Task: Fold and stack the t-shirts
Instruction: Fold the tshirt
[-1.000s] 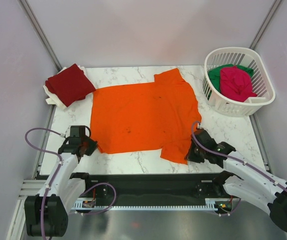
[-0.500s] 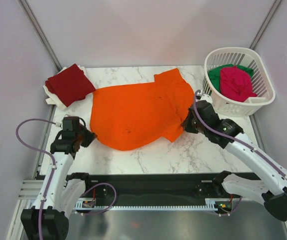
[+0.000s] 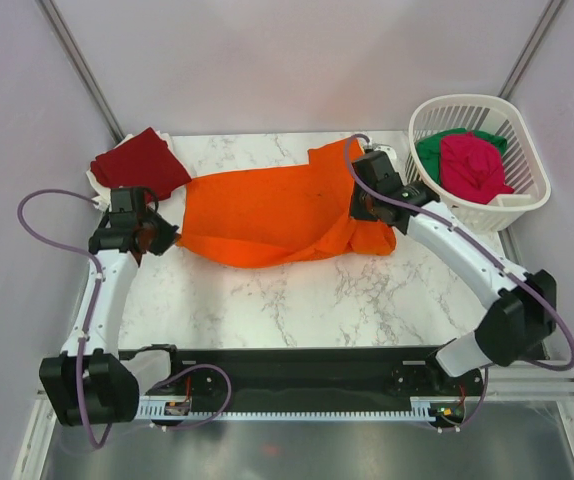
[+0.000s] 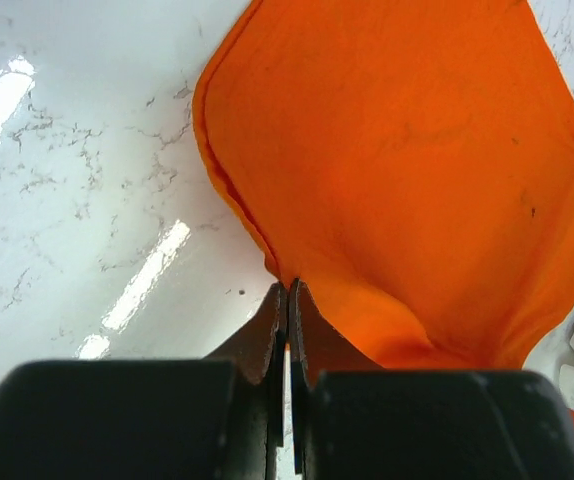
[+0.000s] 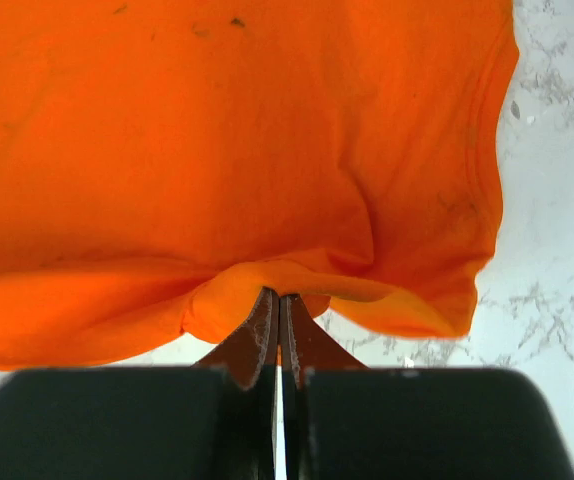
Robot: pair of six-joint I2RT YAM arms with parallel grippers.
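Marble table (image 3: 297, 300): left gripper (image 3: 167, 240) and right gripper (image 3: 359, 208), each clamped on the orange t-shirt (image 3: 267, 215), should carry its hem level toward 12 o'clock.

Marbled table (image 3: 297, 292) bears the orange t-shirt (image 3: 267, 215); dark red t-shirt (image 3: 142, 168) far left; basket (image 3: 479, 101) far right.

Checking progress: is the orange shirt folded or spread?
Mid-fold: the orange shirt is doubled over, left gripper and right gripper pinching its edge.
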